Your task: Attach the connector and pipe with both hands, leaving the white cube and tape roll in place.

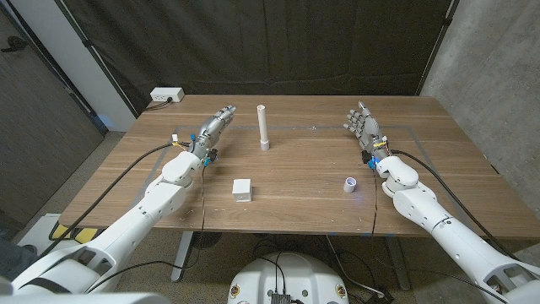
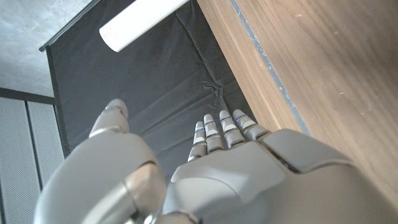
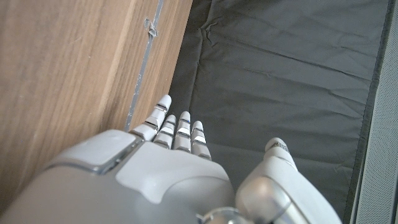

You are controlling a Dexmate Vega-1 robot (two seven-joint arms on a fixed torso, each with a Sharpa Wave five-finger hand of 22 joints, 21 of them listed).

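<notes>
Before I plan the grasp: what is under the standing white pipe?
The pipe stands upright on a wider white base, maybe the connector, resting on the table. Whether they're joined can't be seen.

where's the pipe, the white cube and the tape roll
pipe [image 1: 262, 125], head view, middle of its upright shaft
white cube [image 1: 243, 189], head view, its top face
tape roll [image 1: 349, 183], head view, its rim
</notes>
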